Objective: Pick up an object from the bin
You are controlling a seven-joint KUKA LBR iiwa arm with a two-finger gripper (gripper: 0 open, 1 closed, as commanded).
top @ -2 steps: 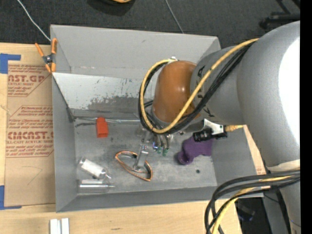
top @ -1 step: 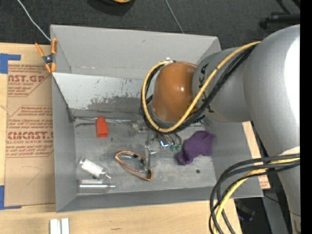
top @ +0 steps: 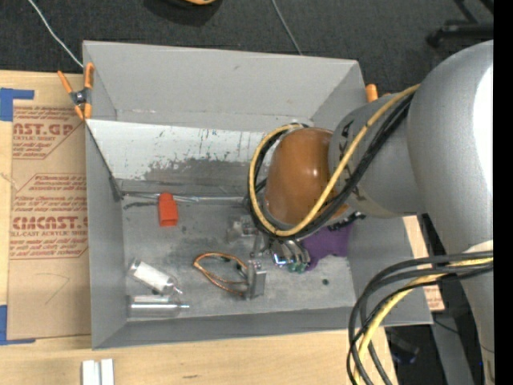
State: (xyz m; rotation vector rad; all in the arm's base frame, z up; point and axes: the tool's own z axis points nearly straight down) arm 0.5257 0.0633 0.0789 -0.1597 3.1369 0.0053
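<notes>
Pincer (top: 256,277) is down on the grey metal bin's (top: 104,239) floor, and I can't tell if it's spread or pressed together. One thin brown wire loop (top: 218,269) lies right against it at 9 o'clock. One purple lump (top: 329,243) at 2, one orange plastic block (top: 167,209) at 10, one white cylinder (top: 152,277) farther out at 9.

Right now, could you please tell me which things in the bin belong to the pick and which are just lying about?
In the job: gripper; brown wire loop beside it, front middle; grey bin.
Lying about: orange block; white cylinder; purple piece beside the arm.
</notes>
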